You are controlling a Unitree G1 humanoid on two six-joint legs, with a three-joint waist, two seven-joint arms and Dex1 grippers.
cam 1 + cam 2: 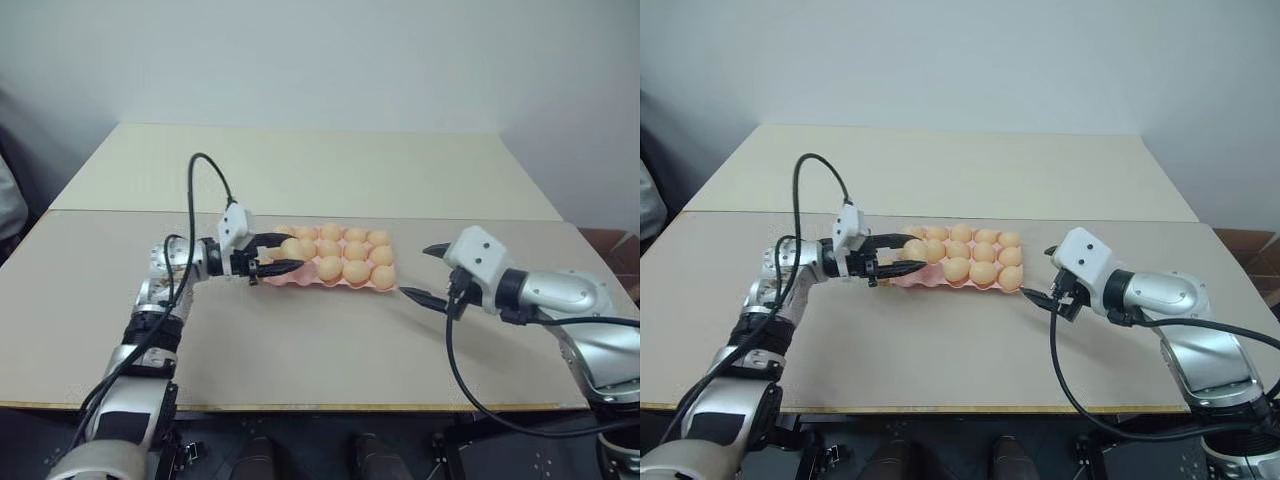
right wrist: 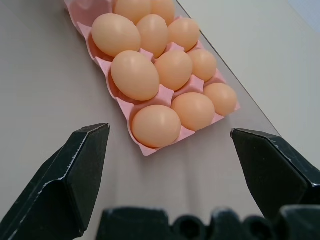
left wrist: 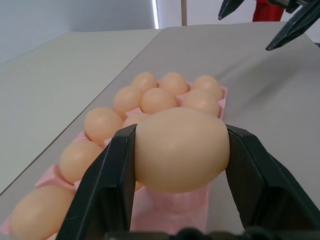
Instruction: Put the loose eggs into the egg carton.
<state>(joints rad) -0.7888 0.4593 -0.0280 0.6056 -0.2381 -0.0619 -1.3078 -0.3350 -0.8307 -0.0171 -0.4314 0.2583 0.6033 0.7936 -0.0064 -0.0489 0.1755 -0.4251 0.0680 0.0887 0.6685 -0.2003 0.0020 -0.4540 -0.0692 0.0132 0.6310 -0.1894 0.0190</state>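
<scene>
My left jaws (image 1: 281,257) pinch an egg (image 3: 181,149) over the carton's (image 2: 145,148) left end, right jaws (image 1: 426,274) spread idle; a slack grip could drop it onto seated eggs.

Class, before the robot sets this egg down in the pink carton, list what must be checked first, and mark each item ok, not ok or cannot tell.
1. Egg gripped between both fingers of the left gripper: ok.
2. Egg over the carton, at its left end: ok.
3. Empty cell directly under the egg: cannot tell, the egg and fingers hide it.
4. Right gripper open and off the carton, to its right: ok.
5. Eggs already seated resting in their cells at the right end: ok.
6. Loose eggs left on the table: cannot tell.
</scene>
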